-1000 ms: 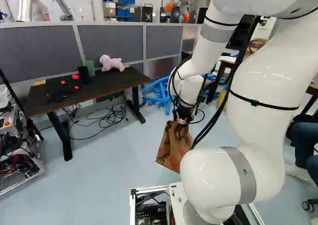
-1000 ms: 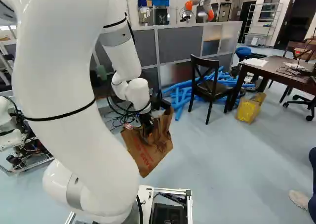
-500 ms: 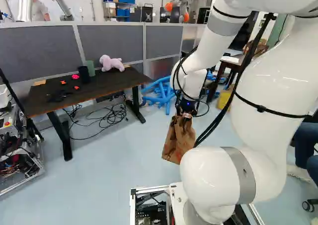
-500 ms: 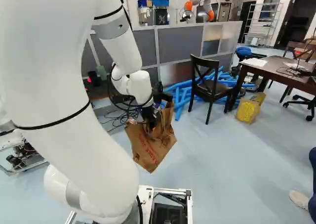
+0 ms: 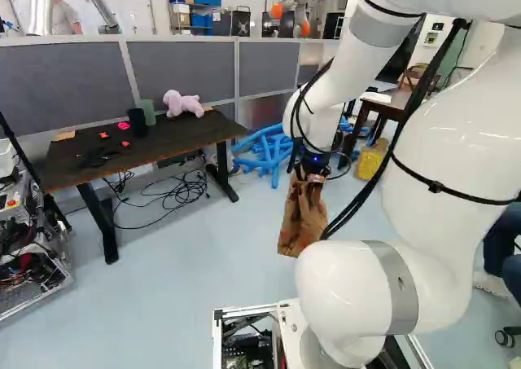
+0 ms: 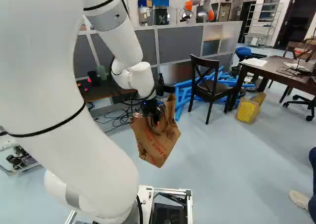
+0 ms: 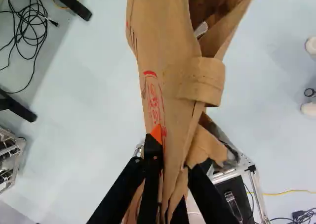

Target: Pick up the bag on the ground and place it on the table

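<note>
The gripper (image 5: 313, 178) hangs above the floor in the left base view, with the brown paper bag (image 5: 301, 222) below it. In the right base view the gripper (image 6: 152, 110) has the bag (image 6: 157, 141) hanging tilted under it, off the floor. Seen from the wrist, the gripper (image 7: 172, 157) is shut on the bag (image 7: 165, 80), which is folded between its fingers; one orange pad (image 7: 156, 133) shows and the bag partly hides the other finger. The dark table (image 5: 183, 145) stands at the left of the left base view, apart from the bag.
On that table are a pink plush toy (image 5: 182, 103), a black cup (image 5: 137, 123) and small red items. Cables (image 5: 175, 191) lie beneath it. Blue tubes (image 5: 267, 151), a chair (image 6: 210, 85), a yellow box (image 6: 248, 110) and a brown table (image 6: 279, 68) stand farther off. Another robot (image 6: 200, 4) is behind the partition.
The arm has raised the bag and carried it a little to the right in both base views, with the gripper staying shut on it. The base has not moved.
</note>
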`<state>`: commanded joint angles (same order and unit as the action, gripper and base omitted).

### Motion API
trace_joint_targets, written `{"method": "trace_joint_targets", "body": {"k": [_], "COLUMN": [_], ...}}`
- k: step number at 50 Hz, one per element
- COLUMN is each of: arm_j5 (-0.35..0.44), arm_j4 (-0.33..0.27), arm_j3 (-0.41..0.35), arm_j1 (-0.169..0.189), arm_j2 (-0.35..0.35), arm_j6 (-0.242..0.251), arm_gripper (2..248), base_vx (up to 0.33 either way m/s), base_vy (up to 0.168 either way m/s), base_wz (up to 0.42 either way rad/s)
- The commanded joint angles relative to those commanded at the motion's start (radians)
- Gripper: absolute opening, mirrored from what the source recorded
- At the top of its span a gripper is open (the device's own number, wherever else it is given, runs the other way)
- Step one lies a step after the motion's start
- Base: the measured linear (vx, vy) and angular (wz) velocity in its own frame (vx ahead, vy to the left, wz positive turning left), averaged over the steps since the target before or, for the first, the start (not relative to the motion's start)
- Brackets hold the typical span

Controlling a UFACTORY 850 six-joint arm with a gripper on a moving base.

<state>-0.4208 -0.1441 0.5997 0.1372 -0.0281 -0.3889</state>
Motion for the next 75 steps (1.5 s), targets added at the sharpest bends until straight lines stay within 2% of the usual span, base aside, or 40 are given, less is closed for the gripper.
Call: {"method": "trace_joint_targets", "body": {"k": [42,60,75], "arm_j5": [-0.139,-0.186,-0.226], "arm_j4": [-0.211,-0.223,-0.207], "arm_j3": [0.116,0.188,0.254], "arm_j1": [0.037,0.027,0.016], "arm_j2": [0.040,0.030,0.015], "arm_j6": [0.000,0.000,0.000], "arm_gripper": [21,21,21], "base_vx": [0.000,0.000,0.000], "base_vy": [0.000,0.000,0.000], "base_wz": [0.000,0.000,0.000]}}
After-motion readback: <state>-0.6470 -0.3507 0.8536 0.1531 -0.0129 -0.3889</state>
